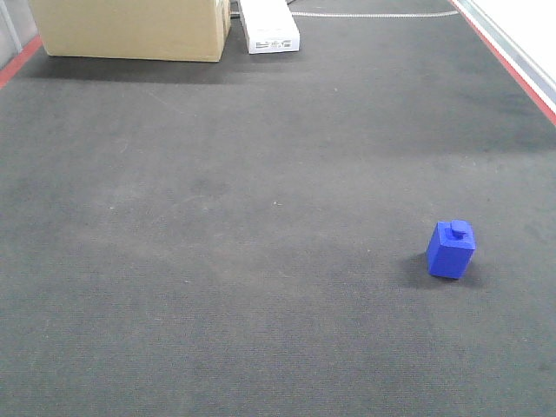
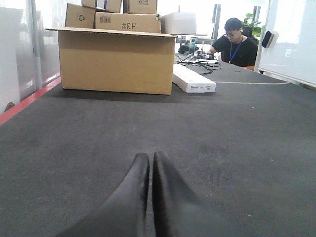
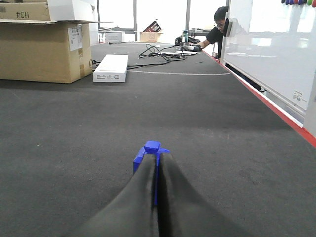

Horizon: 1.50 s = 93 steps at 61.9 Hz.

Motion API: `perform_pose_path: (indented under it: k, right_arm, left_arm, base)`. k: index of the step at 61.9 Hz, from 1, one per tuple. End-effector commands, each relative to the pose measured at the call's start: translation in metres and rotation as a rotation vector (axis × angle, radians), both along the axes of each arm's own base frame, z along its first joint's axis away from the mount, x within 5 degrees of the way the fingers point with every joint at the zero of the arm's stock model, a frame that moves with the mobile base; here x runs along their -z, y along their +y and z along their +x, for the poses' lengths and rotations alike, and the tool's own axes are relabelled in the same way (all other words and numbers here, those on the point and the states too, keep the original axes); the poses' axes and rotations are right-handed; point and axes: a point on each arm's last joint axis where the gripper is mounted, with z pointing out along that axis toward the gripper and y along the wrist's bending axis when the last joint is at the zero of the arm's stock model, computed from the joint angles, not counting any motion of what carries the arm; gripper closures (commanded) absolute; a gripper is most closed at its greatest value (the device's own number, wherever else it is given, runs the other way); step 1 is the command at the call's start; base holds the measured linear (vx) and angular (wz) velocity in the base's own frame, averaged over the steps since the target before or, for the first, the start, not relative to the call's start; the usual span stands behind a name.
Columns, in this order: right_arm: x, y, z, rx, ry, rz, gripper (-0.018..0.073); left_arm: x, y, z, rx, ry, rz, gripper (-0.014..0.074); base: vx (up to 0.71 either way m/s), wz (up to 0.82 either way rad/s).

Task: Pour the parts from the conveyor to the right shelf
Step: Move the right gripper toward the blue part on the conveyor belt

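Right at the tips of the right claw: shut tight, fingers pressed together, gripping nothing. Just beyond those tips, dead ahead, faces the small bright-blue plastic block with a round stub on top, upright on the wide dark grey matte fabric conveyor belt and not yet touched. Looks like the approach step, with pickup not begun. Calls next for opening wide, easing forward and low to straddle the block, then closing on its flat sides. Likewise shut and empty at the left claw, with only bare belt in front. Farther out from the right claw, to the front-left, finds a flat white carton and a big brown cardboard box; off to the right, red edging and a white board; far ahead, a seated person in black. No sight of the right shelf.
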Motion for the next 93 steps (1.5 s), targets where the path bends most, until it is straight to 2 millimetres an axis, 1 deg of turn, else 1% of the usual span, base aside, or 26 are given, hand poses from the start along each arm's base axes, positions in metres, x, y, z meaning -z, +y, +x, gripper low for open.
perform_pose_path:
  k: [1,53,60,64,69,77,81,85,91,93]
  right_arm:
    - [-0.002,0.000,-0.001,0.007,-0.074,-0.005,0.0568]
    - [-0.003,0.000,-0.001,0.007,-0.075,-0.005,0.0568]
    - [-0.005,-0.001,-0.001,0.008,-0.108,0.005,0.0568]
    - [-0.010,-0.001,-0.002,0.008,-0.157,0.011,0.0568]
    - [-0.023,-0.001,-0.004,0.010,-0.254,0.011,0.0568]
    - [-0.055,-0.001,-0.009,0.010,-0.319,0.010,0.0568]
    - [-0.071,-0.001,-0.007,0.010,-0.301,-0.002,0.0568]
    - [-0.085,-0.001,0.001,0.009,-0.258,0.000,0.0568]
    - [-0.101,0.000,0.018,0.007,-0.155,0.010,0.0568]
    - [-0.102,0.000,0.026,0.007,-0.105,0.009,0.0568]
  left_arm:
    - [0.003,0.000,0.000,0.005,-0.056,-0.011,0.0603]
    - [0.003,0.000,0.000,0.005,-0.056,-0.011,0.0603]
    - [0.003,0.000,0.000,0.005,-0.056,-0.011,0.0603]
    - [0.003,0.000,0.000,0.005,-0.056,-0.011,0.0603]
    - [0.003,0.000,0.000,0.005,-0.056,-0.011,0.0603]
    - [0.003,0.000,0.000,0.005,-0.056,-0.011,0.0603]
    - [0.003,0.000,0.000,0.005,-0.056,-0.011,0.0603]
    - [0.003,0.000,0.000,0.005,-0.056,-0.011,0.0603]
    - [0.003,0.000,0.000,0.005,-0.056,-0.011,0.0603]
    - [0.003,0.000,0.000,0.005,-0.056,-0.011,0.0603]
  base:
    - [0.00,0.00]
    - [0.00,0.00]
    - [0.00,0.00]
    - [0.00,0.00]
    - [0.00,0.00]
    - [0.00,0.00]
    - [0.00,0.00]
    - [0.00,0.00]
    - [0.00,0.00]
    - [0.00,0.00]
